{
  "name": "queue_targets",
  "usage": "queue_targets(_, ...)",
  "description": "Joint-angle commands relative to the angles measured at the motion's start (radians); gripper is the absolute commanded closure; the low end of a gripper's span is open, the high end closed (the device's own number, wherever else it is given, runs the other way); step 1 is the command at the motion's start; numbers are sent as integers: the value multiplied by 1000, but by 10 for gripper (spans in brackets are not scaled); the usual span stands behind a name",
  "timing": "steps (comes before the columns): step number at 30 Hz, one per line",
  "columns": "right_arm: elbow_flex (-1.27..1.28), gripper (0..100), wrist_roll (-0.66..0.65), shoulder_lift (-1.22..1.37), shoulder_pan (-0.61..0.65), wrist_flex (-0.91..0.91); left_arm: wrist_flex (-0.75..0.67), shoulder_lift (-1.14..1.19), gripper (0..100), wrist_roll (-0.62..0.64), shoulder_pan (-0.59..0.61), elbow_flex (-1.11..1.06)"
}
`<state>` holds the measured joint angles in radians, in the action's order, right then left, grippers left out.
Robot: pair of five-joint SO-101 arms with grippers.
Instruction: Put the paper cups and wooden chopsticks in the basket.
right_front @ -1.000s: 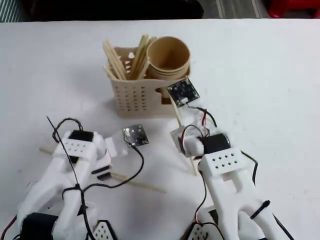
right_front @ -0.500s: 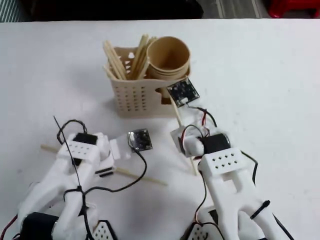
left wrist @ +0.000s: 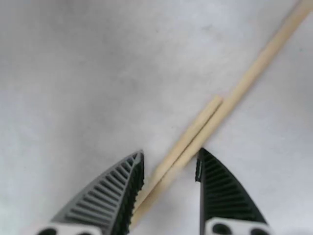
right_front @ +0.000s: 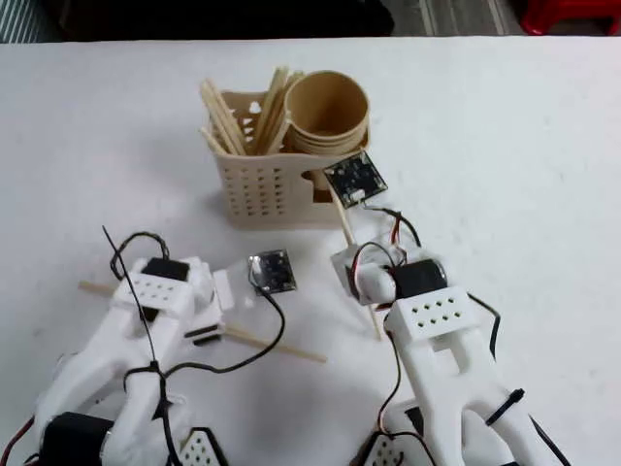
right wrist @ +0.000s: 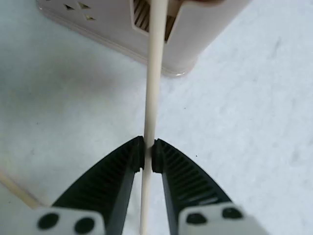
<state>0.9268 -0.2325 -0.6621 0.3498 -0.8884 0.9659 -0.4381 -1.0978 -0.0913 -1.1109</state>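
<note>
The perforated cream basket (right_front: 260, 189) holds stacked paper cups (right_front: 327, 115) and several wooden chopsticks (right_front: 233, 121). My left gripper (left wrist: 169, 152) is open low over the table, its fingers (left wrist: 122, 191) straddling a pair of chopsticks (left wrist: 230, 95) that lie flat. In the high view that pair (right_front: 277, 347) runs under the left gripper (right_front: 206, 328). My right gripper (right wrist: 148, 152) is shut on a single chopstick (right wrist: 156, 58), whose far end reaches the basket's wall (right wrist: 205, 34). The high view shows this chopstick (right_front: 343, 225) slanting from the right gripper (right_front: 355, 277) to the basket's near right corner.
White table (right_front: 524, 175) all around, with open room to the right and left of the basket. The table's far edge (right_front: 116, 41) runs behind the basket. Loose black cables (right_front: 126, 248) loop over both arms.
My left arm has shifted a little toward the near edge and settled over the lying chopsticks, whose right end has swung slightly. The right arm and its chopstick have stayed put.
</note>
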Motion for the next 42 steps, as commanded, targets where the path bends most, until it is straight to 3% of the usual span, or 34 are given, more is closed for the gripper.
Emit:
queue_targets(1, -6, 981, -9, -19, -4, 16, 40, 31, 817, -9, -48, 34)
queue_targets(10, -6, 981, -9, -19, -4, 16, 192, 371, 976, -5, -77, 275)
queue_targets(14, -6, 981, -9, -19, -4, 16, 232, 403, 978, -6, -71, 311)
queue_targets(21, -6, 981, -9, -19, -4, 16, 269, 263, 978, 0, -88, 249)
queue_targets(42, -12, 981, -9, -64, -1, -21, 631, -280, 977, 2, -84, 244)
